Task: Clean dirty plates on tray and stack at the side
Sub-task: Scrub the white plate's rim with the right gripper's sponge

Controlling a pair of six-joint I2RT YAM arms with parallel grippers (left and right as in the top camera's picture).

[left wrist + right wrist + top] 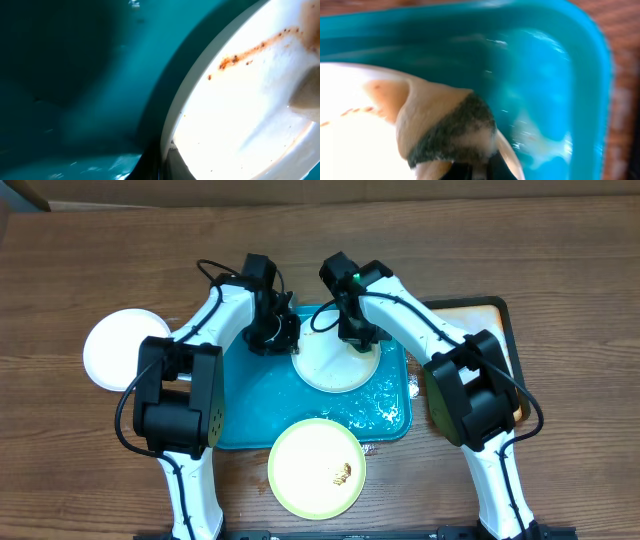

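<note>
Teal tray [245, 405]: both arms bend inward; left gripper [285, 335] pinches plate [335, 368] rim, right gripper [357, 336] clamps sponge [445, 130].

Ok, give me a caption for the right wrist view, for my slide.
Right pincer holds a green-backed sponge at the smeared white plate inside the teal tray.

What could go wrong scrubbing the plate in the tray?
1. The tray is wet and soapy, so the white plate may slide out of the left pincer at its rim while the sponge in the right pincer pushes.
2. The brown smear near the rim could be missed.
</note>
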